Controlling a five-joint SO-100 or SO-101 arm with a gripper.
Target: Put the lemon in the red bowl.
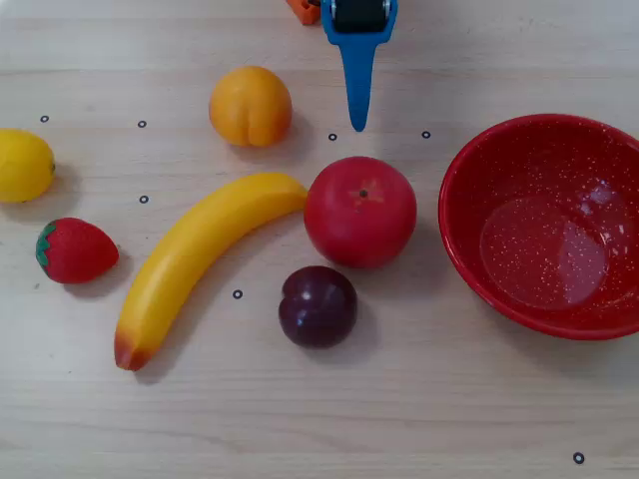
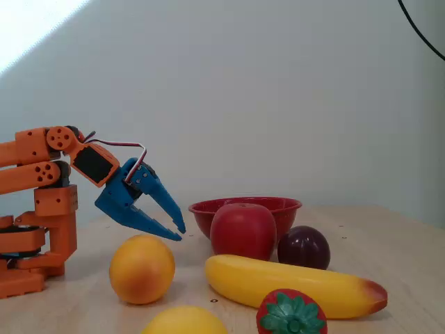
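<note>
The gripper (image 2: 177, 229) hung in the air above the table (image 1: 399, 419), tilted downward. Its blue jaws stood narrowly apart with nothing between them, as the fixed view showed; the overhead view caught only a single blue finger pointing down from the top edge, so how wide the gap was could be judged only roughly. It touched no fruit.

Nearest to it lay the peach (image 1: 251, 106), just to the left of the fingertip in the overhead view. Just below the tip sat the red apple (image 1: 360, 211). The banana (image 1: 200, 261) ran diagonally from the apple's left side toward the lower left, and the dark plum (image 1: 318, 306) rested just beneath the apple. To the right of the apple, near but apart from it, stood the red bowl (image 1: 544, 228), empty, with only glare on its speckled inside.

The lemon (image 1: 24, 165) lay well apart from all this, at the far left edge of the overhead view, with the strawberry (image 1: 75, 250) just below it. In the fixed view only its yellow top showed at the bottom edge.

By these pictures, the task had hardly started. The lemon had not been grasped, and the bowl held nothing. The reach across to the lemon, the grasp, the carry past the other fruit and the release into the bowl all remained to be done.
</note>
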